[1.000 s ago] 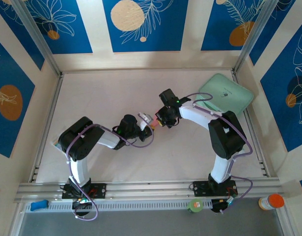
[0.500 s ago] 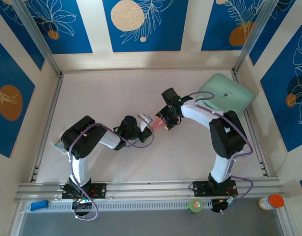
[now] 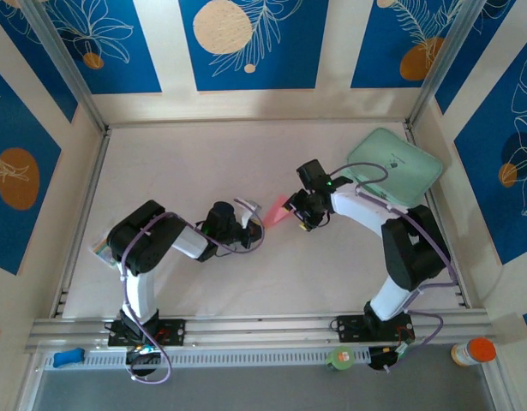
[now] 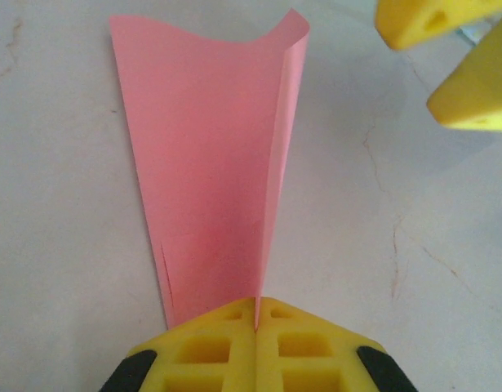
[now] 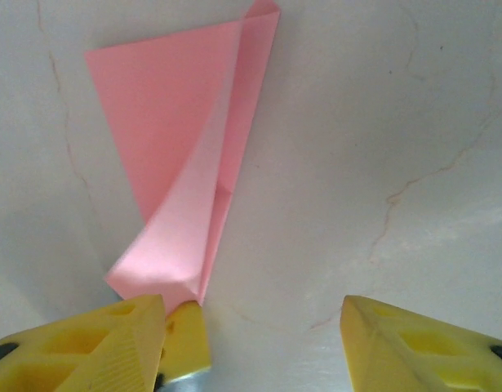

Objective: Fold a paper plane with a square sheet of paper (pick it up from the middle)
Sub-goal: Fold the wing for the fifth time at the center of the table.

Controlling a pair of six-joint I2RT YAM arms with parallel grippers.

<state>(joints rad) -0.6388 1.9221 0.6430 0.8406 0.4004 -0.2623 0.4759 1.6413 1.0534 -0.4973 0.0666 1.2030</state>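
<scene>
Seen from above, 2 robot arms reach toward the middle of a white counter (image 3: 186, 163) and meet over a small piece of pink paper (image 3: 276, 211). The paper is folded into a long narrow wedge with a crease down its length. It sits between the 2 hands, a little right of the counter's centre.

The left hand (image 3: 251, 211) comes in from the left. In its wrist camera, the left hand (image 4: 256, 322) has its 2 yellow fingers (image 4: 210, 347) pressed fully together on the narrow end of the paper (image 4: 210, 180). The paper fans out away from them to a wide far edge that curls upward at one corner.

The right hand (image 3: 302, 214) comes in from the right, just beside the paper's wide end. In its wrist camera, the right hand (image 5: 255, 322) is spread wide and holds nothing. The paper (image 5: 177, 139) lies ahead of it, its nearest corner next to one finger (image 5: 95, 343). Whether they touch cannot be told.

A mint-green pad (image 3: 394, 165) lies in the far right corner, well apart from the paper.
</scene>
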